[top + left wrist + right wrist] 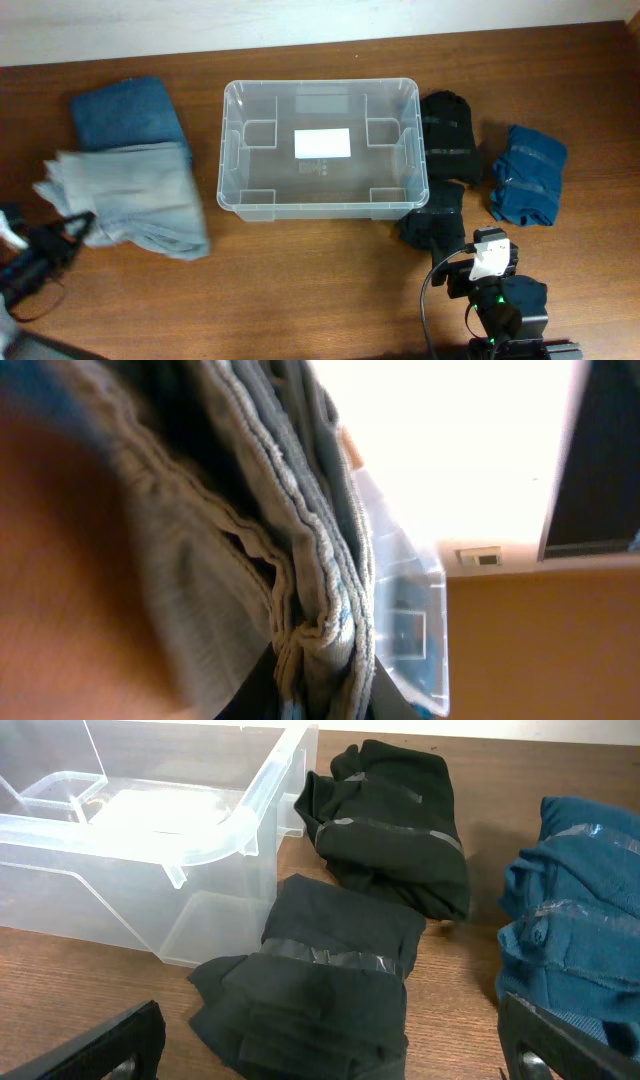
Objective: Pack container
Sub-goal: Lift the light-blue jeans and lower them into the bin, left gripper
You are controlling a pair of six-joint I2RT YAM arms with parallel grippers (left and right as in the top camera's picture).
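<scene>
Overhead | wooden table [330, 300]; pale wall [100, 25] behind; container [322, 205] centred | right end effector [335, 1045] wide; left end effector [72, 230]: cannot tell

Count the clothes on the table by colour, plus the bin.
Black bundles: 2
Blue bundles: 2
Grey garment: 1
Clear container: 1
Total: 6

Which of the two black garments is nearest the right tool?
The front black garment, at the container's corner, directly ahead of the right tool; the rear black garment lies farther back.
</scene>
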